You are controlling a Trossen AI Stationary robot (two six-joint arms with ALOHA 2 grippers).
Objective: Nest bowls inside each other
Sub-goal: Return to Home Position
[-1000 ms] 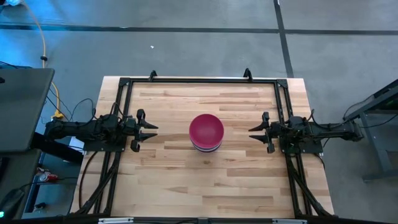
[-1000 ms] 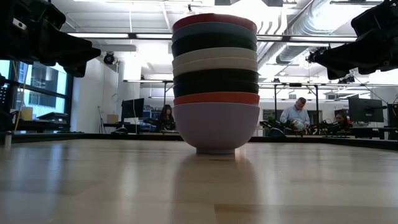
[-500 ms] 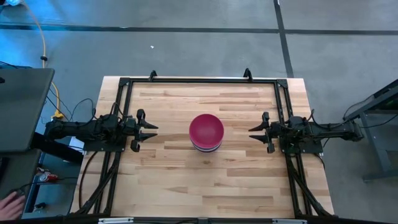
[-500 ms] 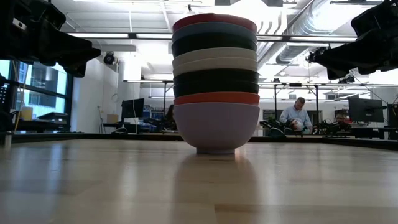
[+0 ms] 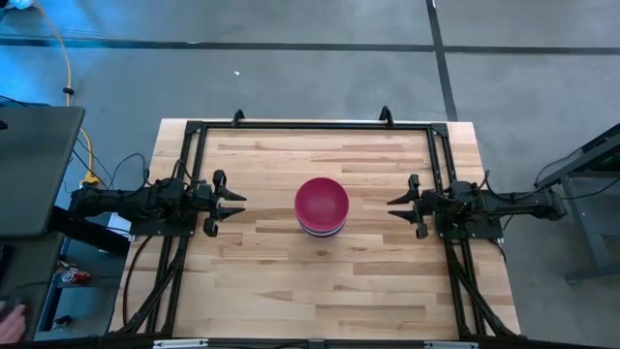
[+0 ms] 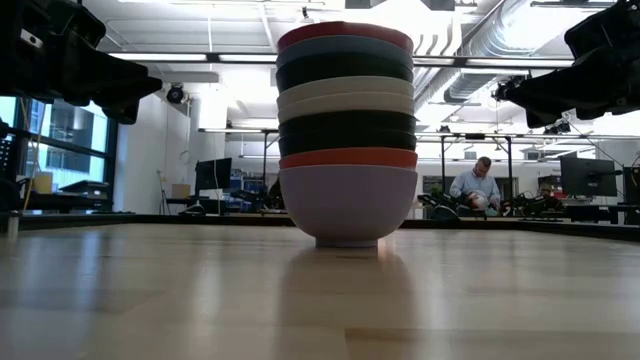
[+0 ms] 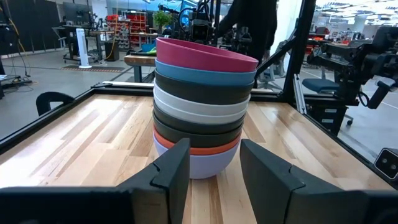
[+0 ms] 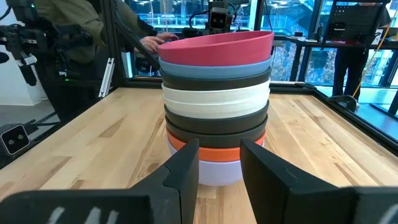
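Bowls [image 5: 322,206] stand nested in one upright stack at about the middle of the bench [image 5: 291,281], well apart from all four edges. The lavender bowl [image 6: 348,200] is at the bottom with its foot on the wood. A red bowl [image 6: 348,157] sits in it, then a dark band of black bowls [image 6: 347,130], though how many make up that band cannot be told. Above the band come two white bowls [image 6: 345,95], one more black bowl [image 6: 345,68], a light blue bowl [image 6: 345,48] and the magenta bowl [image 6: 345,33] on top, mouth upward. The left gripper [image 5: 235,204] hangs above the bench near its left edge, pointing at the stack and well apart from it, its fingers [image 7: 173,171] spread and holding nothing. The right gripper [image 5: 395,206] faces it from near the right edge, likewise parted and empty. A black frame [image 5: 310,125] runs along the bench's far edge and down both sides. In the room beyond the bench a person [image 6: 478,185] sits at a desk.
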